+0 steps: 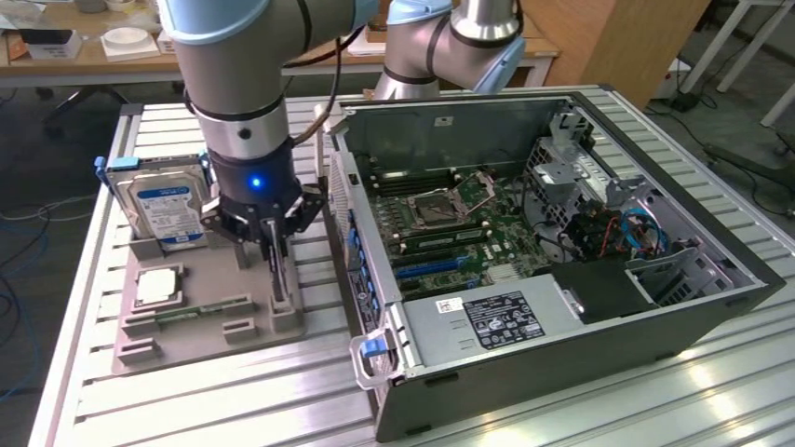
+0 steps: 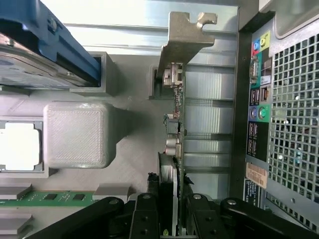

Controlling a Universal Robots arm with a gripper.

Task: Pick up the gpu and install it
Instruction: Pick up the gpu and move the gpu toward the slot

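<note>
Beside the computer case [image 1: 559, 363], on the grey tray [image 1: 199, 346], my claw [image 2: 171, 201] is narrow, clamped across the gpu [image 2: 175, 124]. I judge it light, stiff and fragile, best held by its edges.

A silver-grey robot arm [image 1: 236, 74] with pale blue joint caps carries a glowing blue dot [image 1: 257, 182] above its black pincer [image 2: 172, 219]. The gpu [image 2: 175, 129] is dark along its edge, with a plain silver bracket [image 2: 185, 35]. At the exterior view's left, a matte grey tray [image 1: 186, 349] holds a silver hard drive [image 1: 168, 209] with a blue-and-white label in a blue frame, a silver-white chip [image 1: 159, 287] and a green memory stick [image 1: 186, 315]. The computer case [image 1: 559, 368] is dark grey, its motherboard [image 1: 429, 237] green, its cables [image 1: 646, 233] blue. The surface [image 1: 249, 410] is silvery metal, ribbed in parallel stripes.
</note>
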